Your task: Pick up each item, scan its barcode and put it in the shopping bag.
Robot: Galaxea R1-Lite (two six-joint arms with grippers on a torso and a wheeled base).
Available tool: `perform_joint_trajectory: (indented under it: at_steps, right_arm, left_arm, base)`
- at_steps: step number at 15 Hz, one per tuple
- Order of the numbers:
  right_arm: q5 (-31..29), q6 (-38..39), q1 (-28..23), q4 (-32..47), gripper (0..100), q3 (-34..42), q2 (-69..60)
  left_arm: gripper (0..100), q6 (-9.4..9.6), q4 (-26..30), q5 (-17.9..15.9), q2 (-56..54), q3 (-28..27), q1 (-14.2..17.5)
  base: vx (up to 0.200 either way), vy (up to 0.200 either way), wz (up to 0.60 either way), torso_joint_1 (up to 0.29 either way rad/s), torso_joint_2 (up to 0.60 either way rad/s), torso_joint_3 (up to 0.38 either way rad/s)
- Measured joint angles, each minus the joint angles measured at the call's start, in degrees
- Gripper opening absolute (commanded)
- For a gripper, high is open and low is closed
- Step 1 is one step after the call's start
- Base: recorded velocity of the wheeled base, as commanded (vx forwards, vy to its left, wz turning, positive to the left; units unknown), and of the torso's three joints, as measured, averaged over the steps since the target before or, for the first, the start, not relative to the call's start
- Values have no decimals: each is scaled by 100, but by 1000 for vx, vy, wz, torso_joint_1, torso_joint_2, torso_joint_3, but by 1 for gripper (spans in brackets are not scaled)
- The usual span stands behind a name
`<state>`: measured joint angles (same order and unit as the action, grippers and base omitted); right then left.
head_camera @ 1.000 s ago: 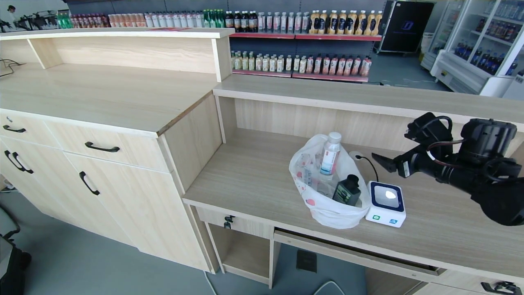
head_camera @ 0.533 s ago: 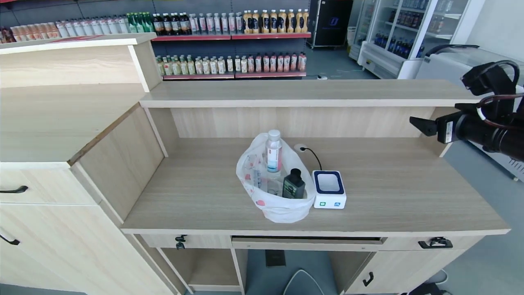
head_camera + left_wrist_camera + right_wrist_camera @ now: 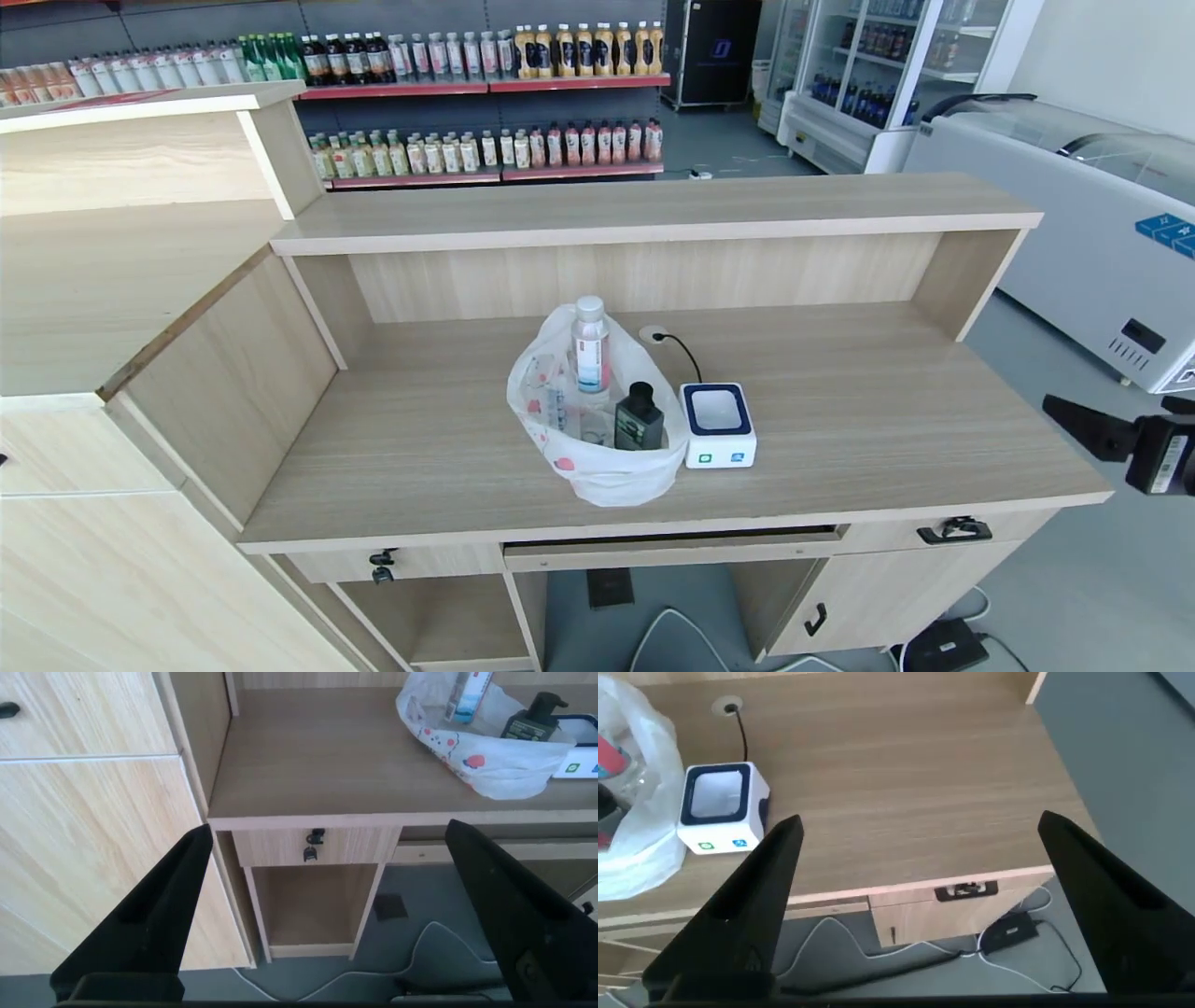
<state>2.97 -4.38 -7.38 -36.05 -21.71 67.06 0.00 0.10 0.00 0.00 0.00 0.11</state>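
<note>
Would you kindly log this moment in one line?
shopping bag: holds clear bottle, dark bottle | scanner: beside bag | left claw: open, empty | right claw: open, empty

The light wooden desk (image 3: 840,401) carried a white shopping bag (image 3: 607,481) near the middle of its top and, just beside the bag, a small white scanner (image 3: 717,437) whose black cable (image 3: 686,353) ran back to a hole in the top.

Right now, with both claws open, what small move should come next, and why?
Probably draw the right claw back out of view rather than reach in: the clear bottle and the dark bottle already stand inside the shopping bag beside the scanner, and the left claw and right claw hang open, holding nothing.
</note>
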Motion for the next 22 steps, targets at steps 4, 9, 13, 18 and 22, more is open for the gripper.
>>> perform_joint_trajectory:
  at_steps: [4,9,13,18,22]
  right_arm:
    - [-57,173,250,321,100,1609,-2203]
    - [-77,299,490,2202,100,2114,-4574]
    - [-218,356,549,3057,100,2166,-5921]
    - [-452,616,702,3435,100,2171,-6621]
    - [-472,716,711,3450,100,2171,-6719]
  left_arm:
    - [100,0,0,0,0,0,-4]
    - [100,0,4,0,0,0,-6]
    - [100,0,4,0,0,0,-4]
    - [100,0,1,0,0,0,-4]
    - [100,0,1,0,0,0,-4]
  base:
    - [0,0,0,0,0,0]
    - [0,0,0,0,0,0]
    - [0,0,0,0,0,0]
    - [0,0,0,0,0,0]
    - [0,0,0,0,0,0]
